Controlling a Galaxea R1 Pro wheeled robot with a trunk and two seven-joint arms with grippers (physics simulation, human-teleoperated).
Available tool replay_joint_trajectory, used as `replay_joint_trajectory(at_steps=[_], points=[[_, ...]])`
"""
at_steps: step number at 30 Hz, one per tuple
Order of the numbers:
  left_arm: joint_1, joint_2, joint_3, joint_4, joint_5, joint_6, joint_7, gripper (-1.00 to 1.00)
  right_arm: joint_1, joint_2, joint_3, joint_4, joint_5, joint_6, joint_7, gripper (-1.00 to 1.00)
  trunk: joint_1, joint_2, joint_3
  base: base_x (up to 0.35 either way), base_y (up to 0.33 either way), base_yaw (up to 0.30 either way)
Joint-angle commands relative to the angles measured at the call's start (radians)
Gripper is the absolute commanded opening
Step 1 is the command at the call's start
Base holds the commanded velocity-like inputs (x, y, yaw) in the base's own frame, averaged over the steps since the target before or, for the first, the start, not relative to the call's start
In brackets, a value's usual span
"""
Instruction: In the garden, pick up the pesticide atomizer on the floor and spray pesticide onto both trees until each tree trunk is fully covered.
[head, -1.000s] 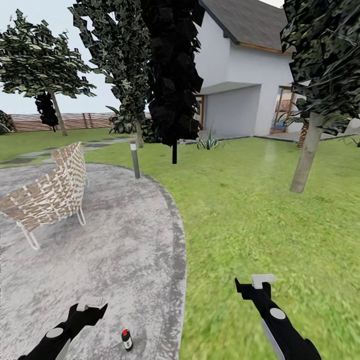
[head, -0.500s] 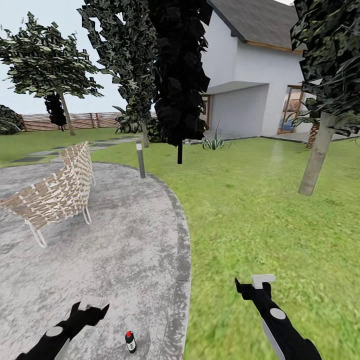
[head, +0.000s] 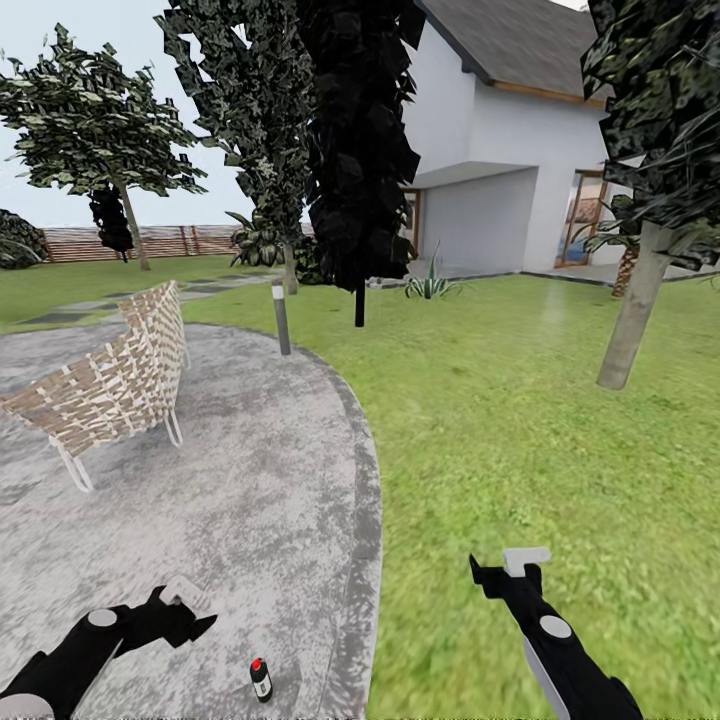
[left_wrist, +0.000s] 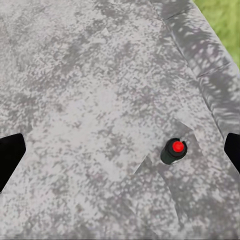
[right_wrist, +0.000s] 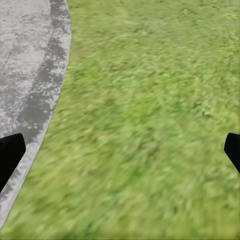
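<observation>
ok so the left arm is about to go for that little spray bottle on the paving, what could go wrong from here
The pesticide atomizer is small and stands upright on the floor; a sideways approach by the left gripper could tip it over. In the left wrist view the bottle sits off-centre, nearer one finger, so closing now might clip or miss it. It also stands fairly near the paving's rounded edge, so a knocked bottle might roll toward the grass.

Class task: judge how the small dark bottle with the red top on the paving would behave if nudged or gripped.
The pesticide atomizer stands upright and narrow on the rough floor, so a sideways nudge would probably tip it. Its round body would likely roll afterwards. It looks rigid and probably light.
</observation>
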Motion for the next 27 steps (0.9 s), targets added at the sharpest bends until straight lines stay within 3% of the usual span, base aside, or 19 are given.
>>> replay_joint_trajectory(at_steps=[1,10,16,27], points=[[-0.002,0.0,0.003,-0.005,-0.008,0.009,-0.008,1.0,-0.001,0.0,0.0,0.002,0.001,-0.003,0.001,1.0,0.004,-0.008,-0.004,0.0,0.0,0.0],[-0.012,-0.001,-0.005,-0.043,-0.016,0.02,-0.027,1.0,-0.001,-0.002,-0.007,0.0,0.002,-0.004,-0.004,1.0,0.038,-0.071,-0.042,0.0,0.0,0.0],[-0.048,0.0,-0.018,-0.08,-0.077,0.027,-0.133,1.0,-0.001,-0.005,-0.008,-0.003,0.002,-0.004,-0.006,1.0,0.061,-0.113,-0.07,0.0,0.0,0.0],[-0.05,0.001,-0.003,-0.071,-0.078,0.025,-0.142,1.0,0.0,-0.004,-0.009,-0.004,0.001,-0.003,-0.006,1.0,0.103,-0.19,-0.122,0.0,0.0,0.0]])
